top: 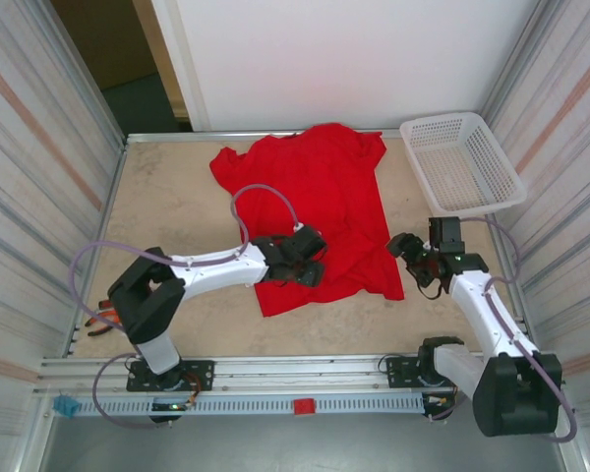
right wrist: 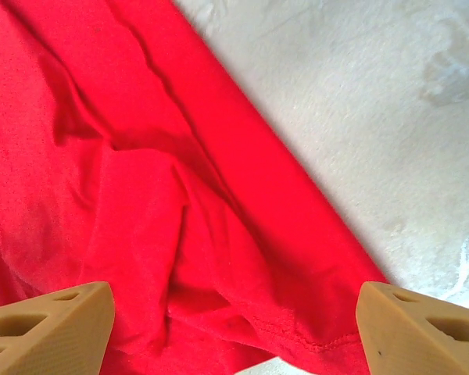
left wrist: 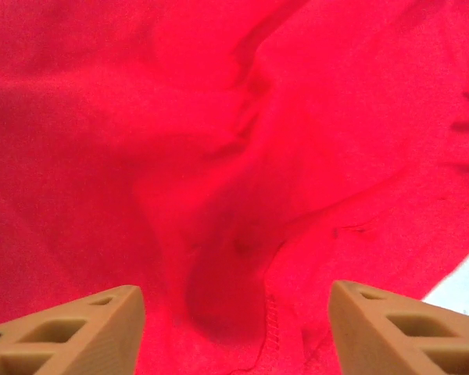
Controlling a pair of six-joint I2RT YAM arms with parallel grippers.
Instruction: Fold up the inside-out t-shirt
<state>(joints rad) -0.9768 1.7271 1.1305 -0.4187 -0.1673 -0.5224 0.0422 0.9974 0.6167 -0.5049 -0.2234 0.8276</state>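
Status check: red t-shirt [top: 320,192] rumpled on the table [top: 167,197], middle to back. Over its near left part, left gripper [top: 313,259] [left wrist: 234,312], jaws apart, gripping nothing, cloth bunched underneath. At the near right hem, right gripper [top: 410,261] [right wrist: 234,320], jaws wide too, holding nothing. White mesh basket [top: 462,162] off in the far right corner, just clear of the cloth. Orange-handled tool [top: 100,320] by the left arm's base.

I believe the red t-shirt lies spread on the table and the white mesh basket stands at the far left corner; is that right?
Not quite. The white mesh basket stands at the far right corner of the table, not the far left, as the top external view shows. The red t-shirt does lie spread on the table.
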